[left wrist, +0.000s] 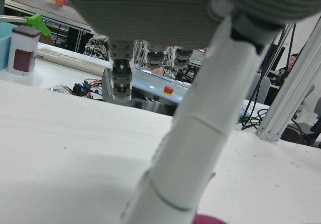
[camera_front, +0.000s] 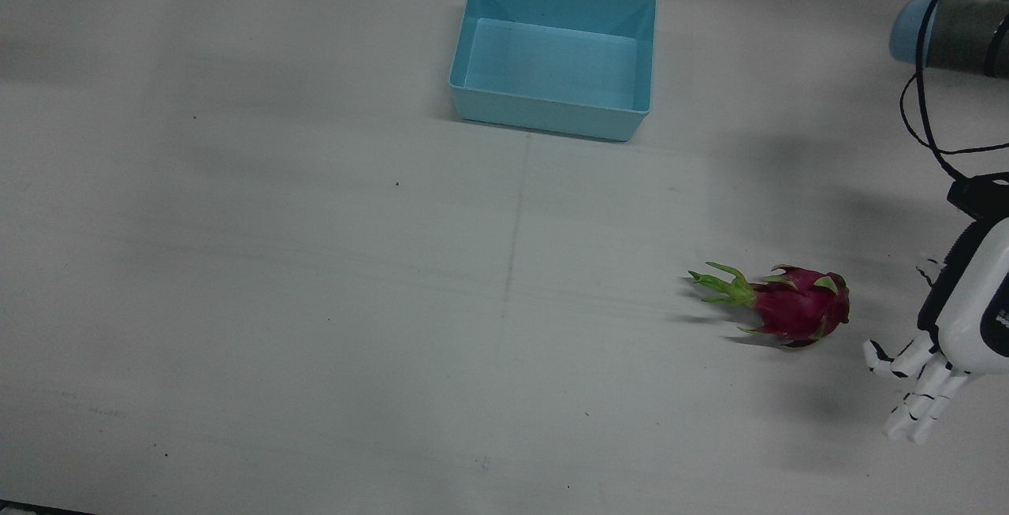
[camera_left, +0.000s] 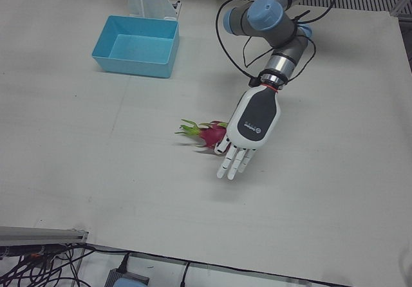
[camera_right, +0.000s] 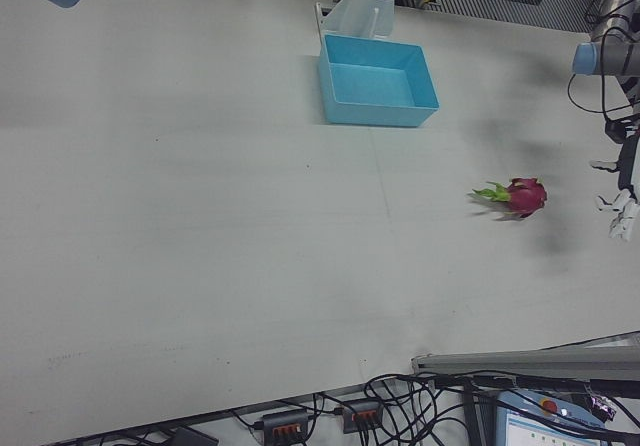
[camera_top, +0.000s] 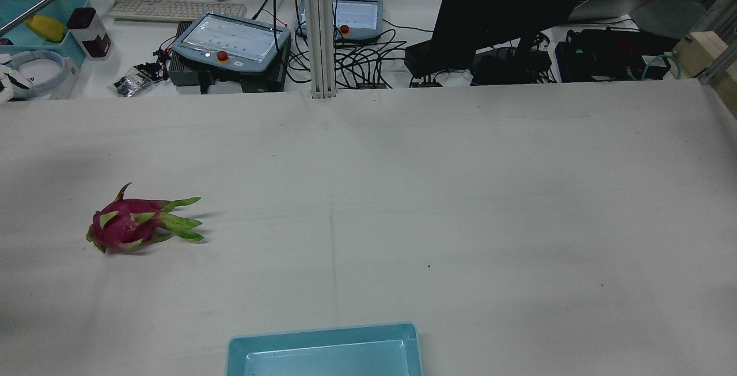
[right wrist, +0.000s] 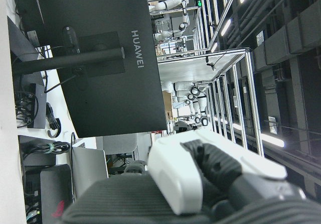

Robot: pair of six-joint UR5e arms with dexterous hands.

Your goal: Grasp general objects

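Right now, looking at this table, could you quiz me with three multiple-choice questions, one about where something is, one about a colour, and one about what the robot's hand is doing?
1. Where does the dragon fruit lie?
A. inside the bin
B. on the bare table, beside the left hand
C. on the keyboard

2. What colour is the bin?
A. light blue
B. red
C. black

3. What is the left hand doing?
A. gripping the fruit
B. resting in the bin
C. open, fingers extended, holding nothing

Answers:
1. B, the front view shows the fruit on the table, apart from the bin.
2. A, its walls are light blue in each view.
3. C, the left-front view shows its fingers straight and empty.
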